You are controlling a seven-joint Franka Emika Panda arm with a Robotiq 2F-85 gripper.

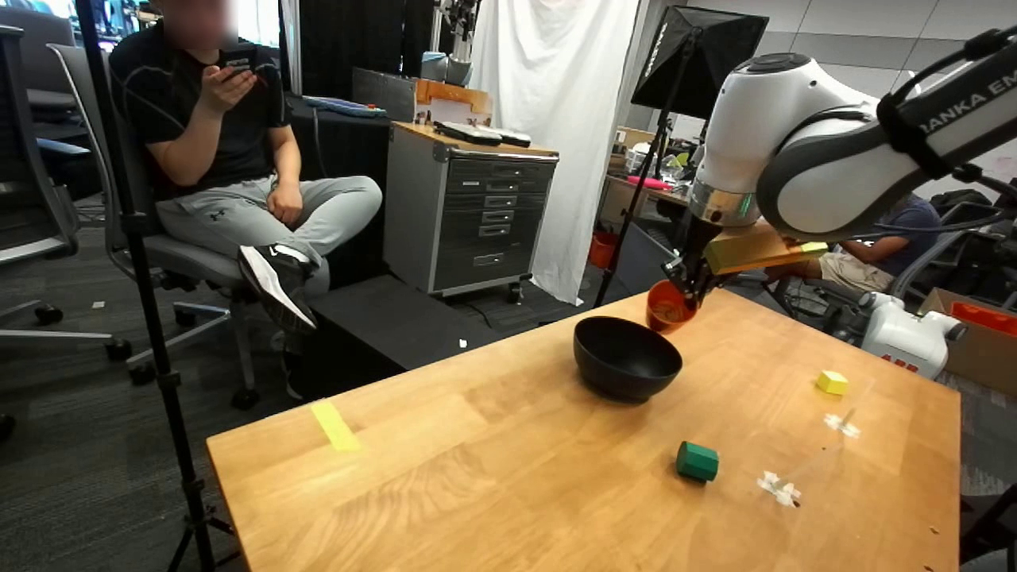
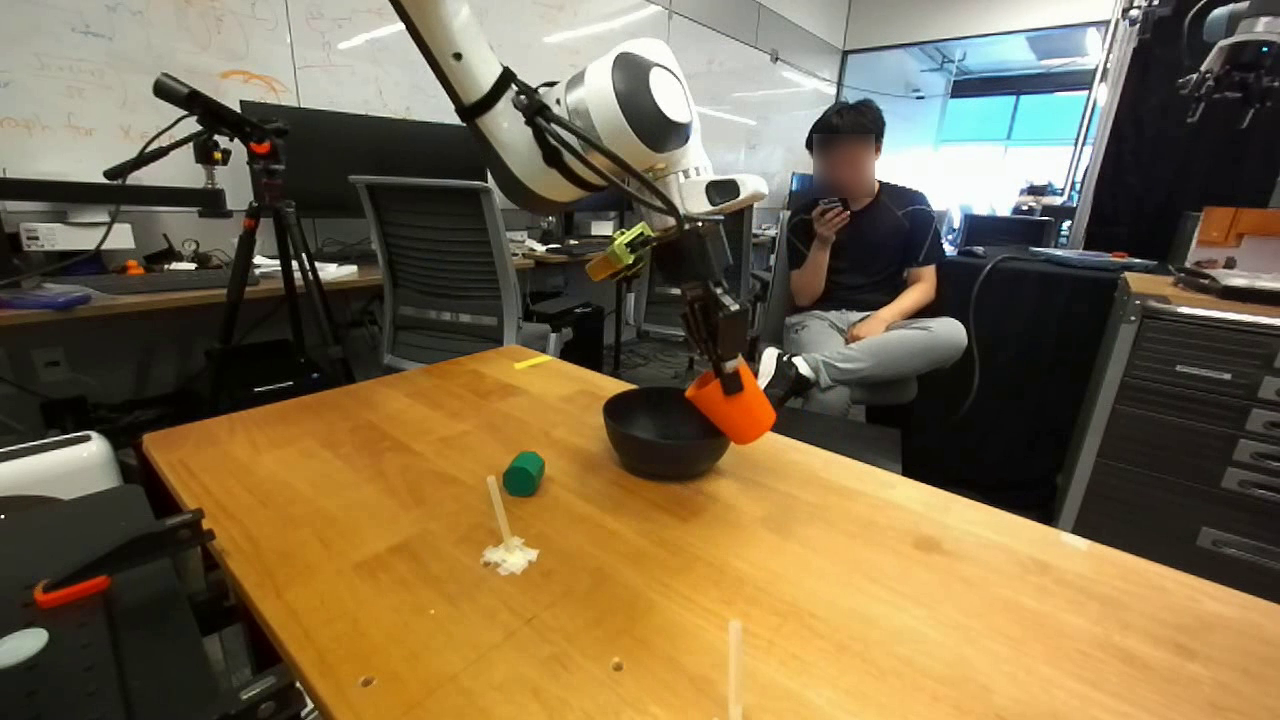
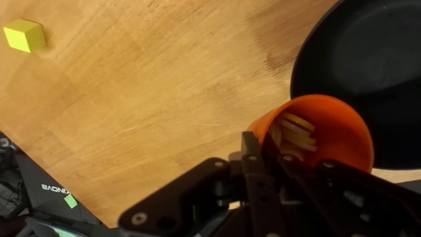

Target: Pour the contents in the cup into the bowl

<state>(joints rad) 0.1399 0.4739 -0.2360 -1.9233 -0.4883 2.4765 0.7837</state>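
While the cup is tipped beside the bowl, the fingers have it pinched by the wall, one inside, one outside. Cup mouth faces the bowl; rims overlap in the wrist view, can't tell if they touch. Contents are in the cup: yellow and white bits heaped on the finger side, clear in the wrist view only. In an exterior view the yellow cube lies well apart from the bowl and the cup's inside shows too, bits too faint to make out. Wrist view has the yellow cube as well. The green block is near the bowl on the desk, exterior views only. In an exterior view pegs stand out, farther from the bowl than the green block, and the cup shows mostly its orange outside. Yellow strip: well apart from the bowl, both exterior views. Black panel past the desk edge, well apart from the bowl: its KINOVA lettering shows in the wrist view only.
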